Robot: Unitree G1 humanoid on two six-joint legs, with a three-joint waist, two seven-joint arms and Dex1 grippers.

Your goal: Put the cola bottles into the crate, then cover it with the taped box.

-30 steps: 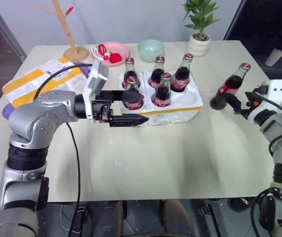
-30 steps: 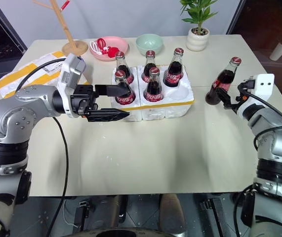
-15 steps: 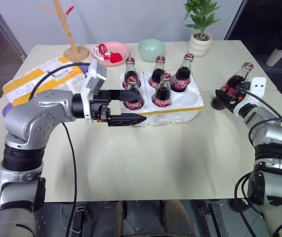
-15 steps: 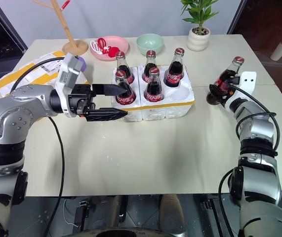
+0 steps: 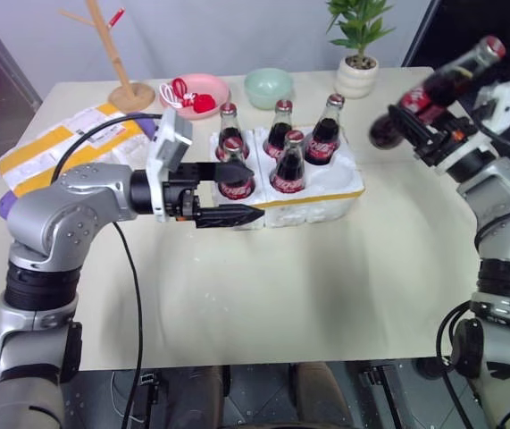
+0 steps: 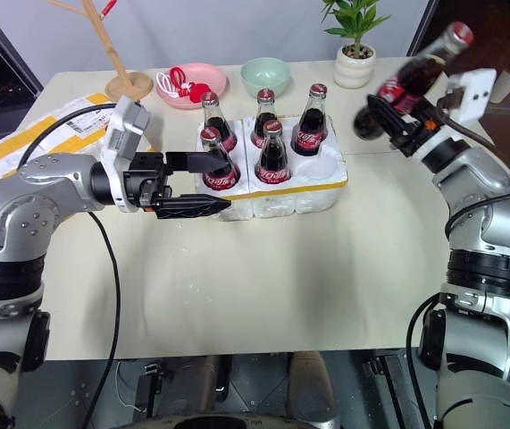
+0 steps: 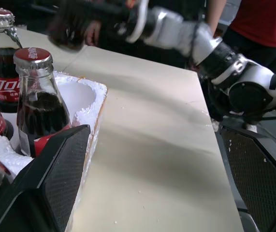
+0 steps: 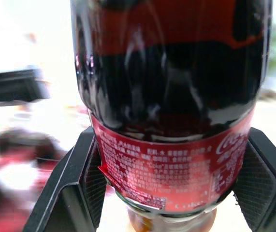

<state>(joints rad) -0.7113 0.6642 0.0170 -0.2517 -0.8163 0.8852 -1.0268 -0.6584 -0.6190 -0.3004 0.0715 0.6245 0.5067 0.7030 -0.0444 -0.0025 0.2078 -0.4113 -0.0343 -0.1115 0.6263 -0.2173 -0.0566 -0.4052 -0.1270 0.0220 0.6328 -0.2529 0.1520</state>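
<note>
The sixth cola bottle (image 5: 433, 89) hangs in the air at the upper right of the frame, tilted with its cap up and outward and its dark base swung toward the crate (image 5: 326, 192), because the right claw (image 5: 429, 125) is clamped around its red label and carries it clear of the desk (image 5: 326, 286); held this high, it would pass over the caps of the bottles already standing. Five cola bottles (image 5: 290, 161) stand upright in the crate's wells at the upper centre, and the one bare well (image 5: 342, 177), at the crate's near right corner, is the side nearest the carried bottle, so I judge that is where it is meant to go. The left claw (image 5: 228, 192) hangs wide open at the crate's left end, one finger by the front-left bottle and one in the air over the bare desk in front of the crate, gripping nothing; it hovers there without steadying the light tray. The taped box (image 5: 58, 147) lies at the far left of the desk, well apart from the crate, waiting to serve as the cover
</note>
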